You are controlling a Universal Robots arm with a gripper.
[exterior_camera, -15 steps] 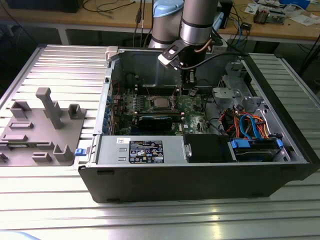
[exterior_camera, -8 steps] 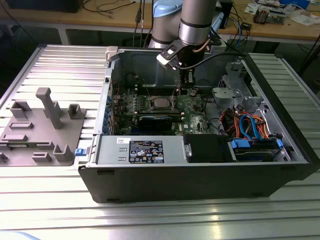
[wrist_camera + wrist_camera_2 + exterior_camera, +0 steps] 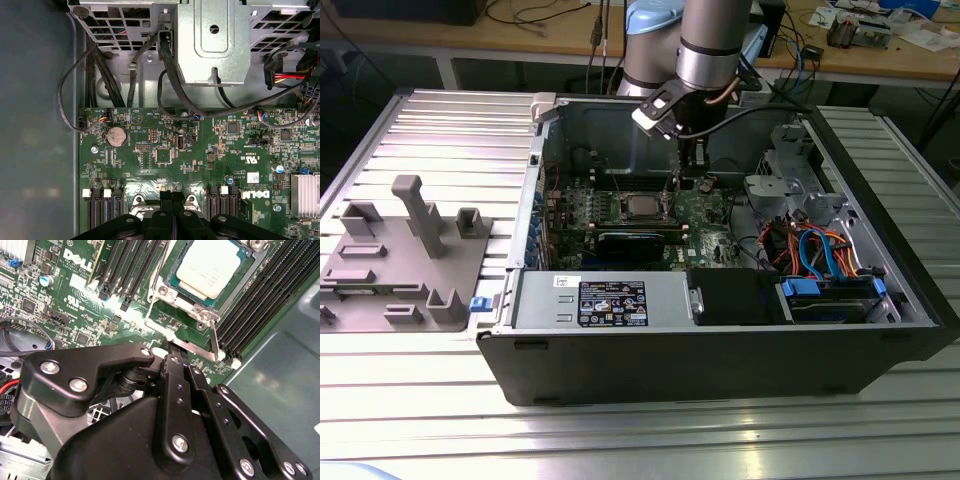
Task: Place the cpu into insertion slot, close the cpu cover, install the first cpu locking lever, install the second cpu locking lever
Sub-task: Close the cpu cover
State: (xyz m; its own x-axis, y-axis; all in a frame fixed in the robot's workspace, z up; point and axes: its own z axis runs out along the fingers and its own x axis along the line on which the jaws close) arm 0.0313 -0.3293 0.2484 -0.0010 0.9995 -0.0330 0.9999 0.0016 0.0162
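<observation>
Judging the step: the small flat square cpu with its silver-grey metal top (image 3: 212, 267) lies in the small square dark insertion slot with the silver rim (image 3: 623, 208). The thin square silver cpu cover (image 3: 167, 292) still stands open beside it. I take the work to be closing the cover.
Gripper state: the black two-fingered gripper (image 3: 182, 362) has its fingers pressed together with no gap in both wrist views. I see nothing gripped between them.
Gripper place: its tips sit low over the green circuit board (image 3: 165, 150), just beside the socket on the exterior view's right. They are at the outer edge of the raised bare-metal cover.
Contact: I cannot tell whether the tips touch the cover's lip or not.
Next move calls for: by my judgement, a steady push with closed tips kept squarely on the raised cover, to fold it down over the cpu. It must stay clear of the long black memory slots (image 3: 260, 305) alongside.
Hidden: the gripper's own body covers the near edge of the socket in the first wrist view, so the lever's catch is out of sight there.
Hard to make out: I cannot pick out a second lever with confidence.
</observation>
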